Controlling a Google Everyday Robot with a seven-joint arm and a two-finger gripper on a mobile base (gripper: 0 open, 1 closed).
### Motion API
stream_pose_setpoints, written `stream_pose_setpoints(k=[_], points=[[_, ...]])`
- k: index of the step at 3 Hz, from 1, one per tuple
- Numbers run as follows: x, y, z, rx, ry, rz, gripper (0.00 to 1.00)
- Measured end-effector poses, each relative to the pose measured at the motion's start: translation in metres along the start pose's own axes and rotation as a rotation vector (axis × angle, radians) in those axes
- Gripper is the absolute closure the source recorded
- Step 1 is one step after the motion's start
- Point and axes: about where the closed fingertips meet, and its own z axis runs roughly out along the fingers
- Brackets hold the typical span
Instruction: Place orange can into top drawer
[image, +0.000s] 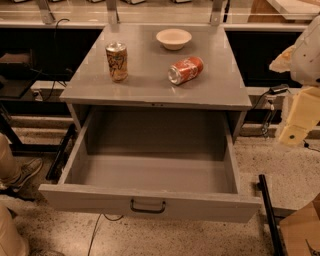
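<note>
- At the far left of the cabinet (150, 87), down at floor level, I see a person's shoe (26, 171) and a pale trouser leg (7, 160), both well clear of the cabinet's side.
- The orange can (117, 61) stands upright on the left part of the cabinet top, near its middle from back to front. Its tan-orange body carries dark brown squiggles. I cannot make out any words or a brand on it.
- The top drawer (95, 199) is pulled fully out from the front of the cabinet, its grey inside facing up at me. A small dark bail handle (148, 206) sits at the centre of its front panel. The orange can is not in it.
- A shallow cream bowl (173, 38) rests at the back of the cabinet top, a little right of centre.
- A red-orange can (186, 70) lies on its side on the cabinet top in front of the bowl, silver end towards the left front. It has pale lettering, which I cannot read.
- The gripper (297, 123) hangs off the right side of the cabinet, beyond its edge and above the level of its top, well apart from both cans. The arm's white casing (310, 52) sits above it at the frame's right edge, with the cream part angled down and to the left. I cannot tell whether the gripper is spread or pressed together, and it touches nothing I can see.
</note>
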Motion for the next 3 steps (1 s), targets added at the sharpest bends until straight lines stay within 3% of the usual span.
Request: stream_pose_setpoints(k=[1,2,3], points=[[0.0,0.0,0.0,0.0,0.0,0.0,0.0],[-0.017,-0.026,0.001,0.058,-0.077,0.008,0.0],[-0.04,-0.082,0.01,0.163,-0.175,0.07,0.0]])
